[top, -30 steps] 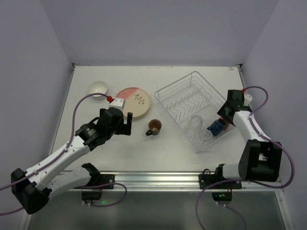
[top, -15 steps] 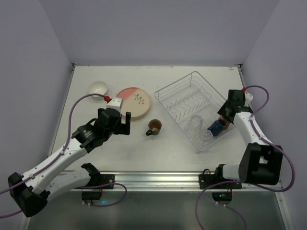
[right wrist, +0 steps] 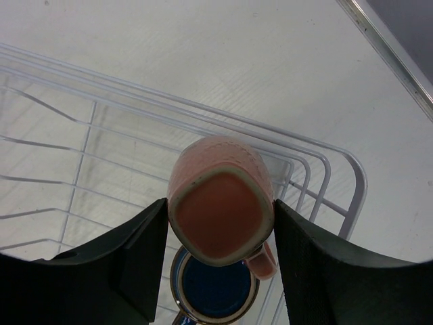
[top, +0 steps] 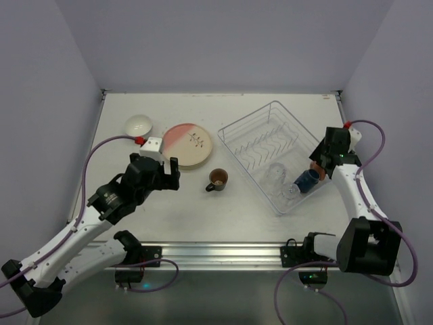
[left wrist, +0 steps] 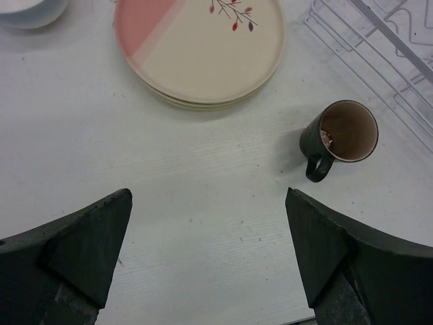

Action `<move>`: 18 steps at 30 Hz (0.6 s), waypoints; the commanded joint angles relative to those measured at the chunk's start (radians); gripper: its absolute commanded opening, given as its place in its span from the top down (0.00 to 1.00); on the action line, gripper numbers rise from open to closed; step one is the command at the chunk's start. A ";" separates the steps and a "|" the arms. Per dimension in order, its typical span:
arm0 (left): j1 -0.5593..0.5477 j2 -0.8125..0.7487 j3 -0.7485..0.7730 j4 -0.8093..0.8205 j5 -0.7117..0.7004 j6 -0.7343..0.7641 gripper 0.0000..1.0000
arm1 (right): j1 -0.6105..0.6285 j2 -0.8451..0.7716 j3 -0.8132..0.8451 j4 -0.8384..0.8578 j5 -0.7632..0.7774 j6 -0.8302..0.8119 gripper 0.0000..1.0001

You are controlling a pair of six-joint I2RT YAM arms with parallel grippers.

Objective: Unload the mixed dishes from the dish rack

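My right claw [right wrist: 220, 223] pinches small salmon ceramic cup [right wrist: 218, 203] across its walls | likely light, slick, brittle: grip gently | my left claw [left wrist: 208, 203] spread, empty

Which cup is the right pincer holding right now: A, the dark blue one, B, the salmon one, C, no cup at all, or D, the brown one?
B: in the right wrist view the salmon cup sits squeezed between the right pincer's fingers, above the blue cup.
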 commanded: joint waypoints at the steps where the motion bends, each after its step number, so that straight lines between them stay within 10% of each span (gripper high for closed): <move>1: -0.007 -0.014 -0.006 0.045 -0.018 0.017 0.00 | 0.005 -0.040 0.006 0.054 0.031 -0.017 1.00; 18: -0.007 -0.027 -0.009 0.052 -0.008 0.020 0.00 | 0.010 -0.135 0.044 0.036 0.019 -0.027 1.00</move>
